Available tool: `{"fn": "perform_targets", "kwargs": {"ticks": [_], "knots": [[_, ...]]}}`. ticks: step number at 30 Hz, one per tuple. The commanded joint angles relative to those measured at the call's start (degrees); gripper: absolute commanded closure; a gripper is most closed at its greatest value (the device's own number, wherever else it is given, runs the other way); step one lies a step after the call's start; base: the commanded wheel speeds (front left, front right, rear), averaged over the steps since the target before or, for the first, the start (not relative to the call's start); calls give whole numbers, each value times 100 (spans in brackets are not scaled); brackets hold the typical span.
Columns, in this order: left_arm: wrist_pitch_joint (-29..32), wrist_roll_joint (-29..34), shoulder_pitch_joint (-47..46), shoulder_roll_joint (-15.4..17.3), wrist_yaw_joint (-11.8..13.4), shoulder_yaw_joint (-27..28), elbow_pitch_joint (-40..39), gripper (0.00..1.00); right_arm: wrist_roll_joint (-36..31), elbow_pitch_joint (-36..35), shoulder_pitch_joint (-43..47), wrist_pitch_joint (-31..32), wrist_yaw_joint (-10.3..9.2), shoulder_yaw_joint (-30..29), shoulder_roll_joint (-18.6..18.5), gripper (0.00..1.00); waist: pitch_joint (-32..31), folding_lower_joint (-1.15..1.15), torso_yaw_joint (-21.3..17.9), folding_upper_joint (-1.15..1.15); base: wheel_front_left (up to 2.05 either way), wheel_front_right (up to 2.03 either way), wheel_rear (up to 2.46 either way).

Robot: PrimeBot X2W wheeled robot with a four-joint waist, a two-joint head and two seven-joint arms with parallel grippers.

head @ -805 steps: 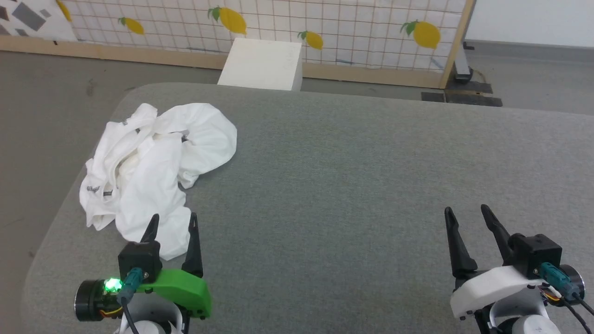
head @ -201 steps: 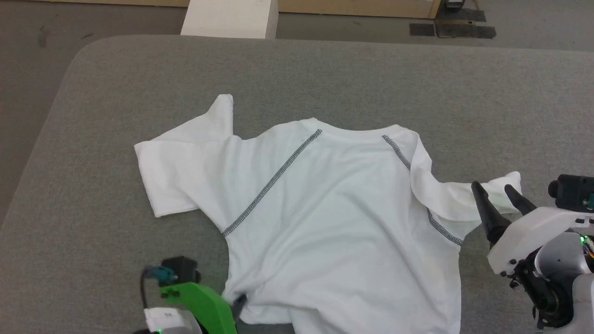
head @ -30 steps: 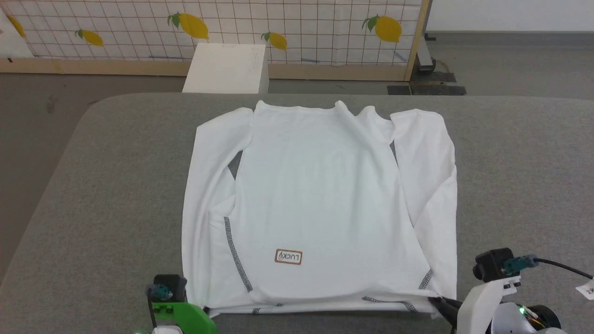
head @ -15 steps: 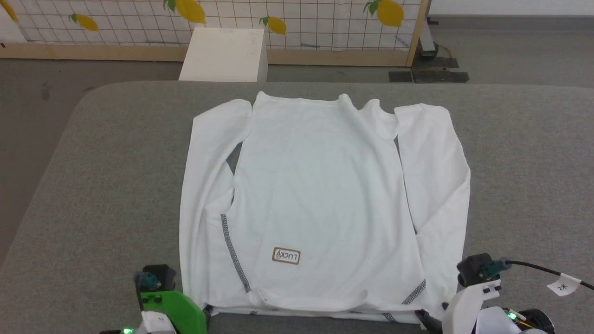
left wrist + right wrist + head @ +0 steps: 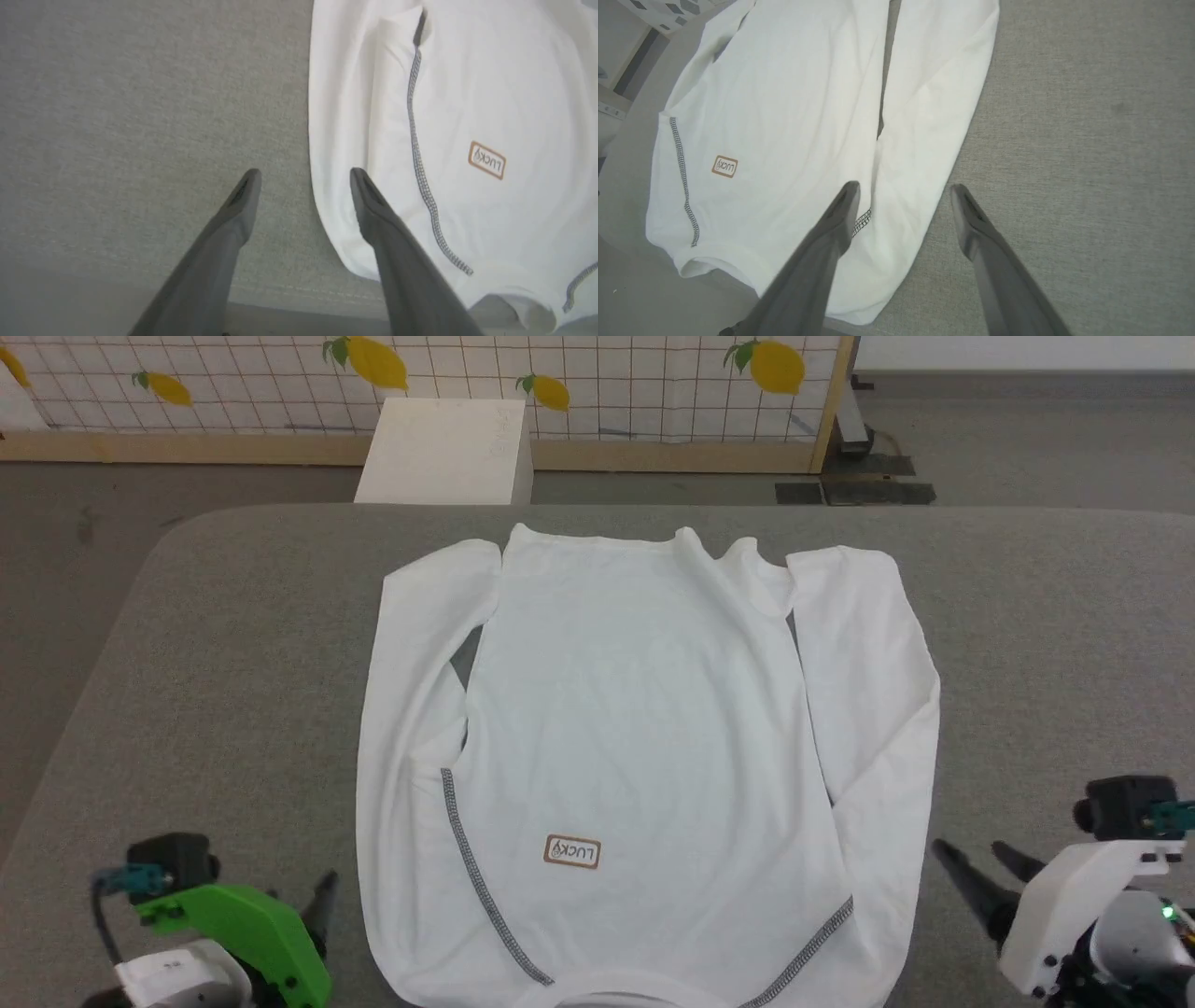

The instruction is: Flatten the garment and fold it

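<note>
The garment (image 5: 635, 709), a white long-sleeved shirt, lies spread flat on the grey table (image 5: 1046, 616). Its neck is at the near edge and its hem at the far side, with both sleeves lying straight along the body. A brown-bordered LUCKY patch (image 5: 572, 852) faces up. My left gripper (image 5: 317, 896) hangs open just left of the near left shoulder; in the left wrist view the left gripper (image 5: 303, 172) straddles the garment's (image 5: 467, 93) edge, holding nothing. My right gripper (image 5: 971, 859) is open beside the right sleeve. The right wrist view shows the right gripper (image 5: 903, 186) empty above the garment's (image 5: 784, 93) sleeve edge.
A rigid white box (image 5: 443, 448) stands on the floor behind the table. Behind it runs a lemon-patterned screen (image 5: 607, 373) in a wooden frame. Bare grey table lies to the left and right of the shirt. The table's near edge (image 5: 280, 298) runs close under the left gripper.
Both grippers have moved away from the garment's near corners. Each has drawn outward, left to the left and right to the right. The shirt now lies flat.
</note>
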Motion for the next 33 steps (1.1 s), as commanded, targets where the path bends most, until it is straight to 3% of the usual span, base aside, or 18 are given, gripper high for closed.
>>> {"fn": "perform_targets", "kwargs": {"ticks": [1,7,10,11,22,33], "knots": [[-330,49,-14,15,35,173,-144,0,6,-98,-106,6,-9,-178,55,0,69,1,3,0,0,0,0],[-2267,522,-345,-125,-245,723,-438,0,-176,-51,-1029,-85,-9,-963,225,0,486,1,3,0,0,0,0],[-3206,896,-524,-203,-334,798,-355,0,-283,254,-1739,-81,-9,-1192,233,0,790,1,12,0,0,0,0],[-3748,1228,-716,-294,-364,853,-284,0,-457,643,-2428,-3,-9,-1295,190,0,1115,1,45,0,0,0,0],[-3905,2626,-1290,-880,-781,1392,-861,0,-1628,2352,-4831,465,-9,-1670,102,0,2367,1,325,0,0,0,0],[-3906,3224,-1529,-1328,-1251,1528,-959,0,-2763,3113,-6033,639,-9,-1747,-55,0,3151,1,632,0,0,0,0]]}}
